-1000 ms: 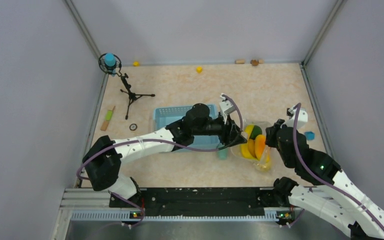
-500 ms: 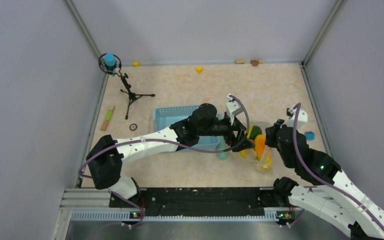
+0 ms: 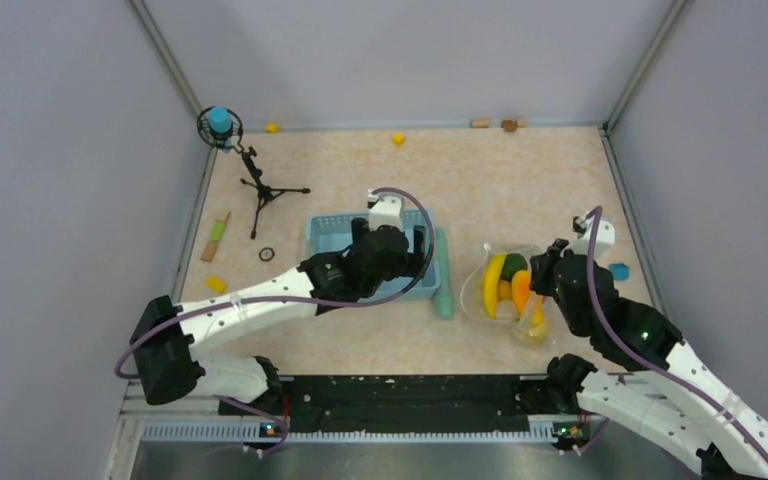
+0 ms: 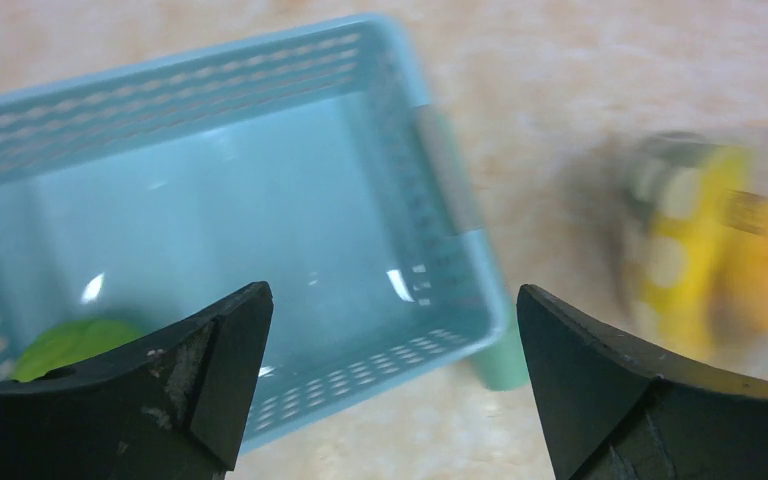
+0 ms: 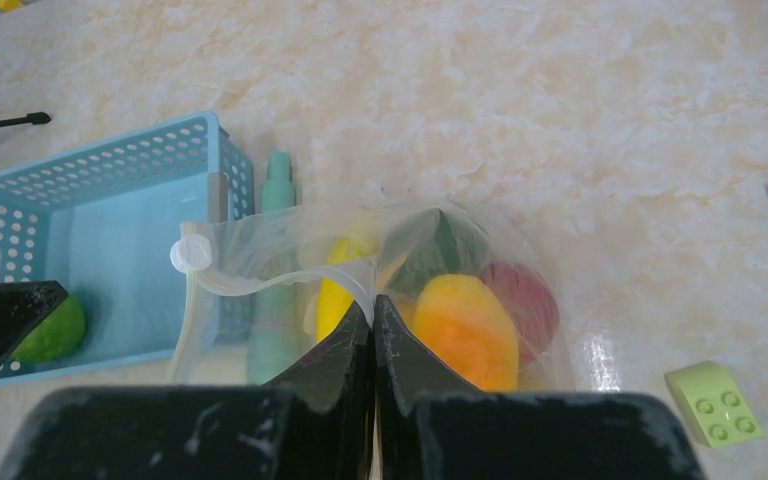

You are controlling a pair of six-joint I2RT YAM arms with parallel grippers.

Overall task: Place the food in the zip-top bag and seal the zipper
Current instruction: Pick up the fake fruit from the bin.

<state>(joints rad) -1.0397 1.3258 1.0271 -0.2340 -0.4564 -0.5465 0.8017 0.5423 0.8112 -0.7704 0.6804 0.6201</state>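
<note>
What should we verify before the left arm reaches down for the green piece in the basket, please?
1. Left fingers open and empty: ok.
2. Green piece lying in the basket, uncovered: ok.
3. Right fingers shut on the zip-top bag rim: ok.
4. Bag mouth wide enough for another piece: cannot tell.
5. Low path from basket to bag free: not ok, teal stick lies between them.

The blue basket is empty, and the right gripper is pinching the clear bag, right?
Not empty. The right wrist view shows one light green food lying in a corner of the blue basket. The right gripper does pinch the clear bag.
</note>
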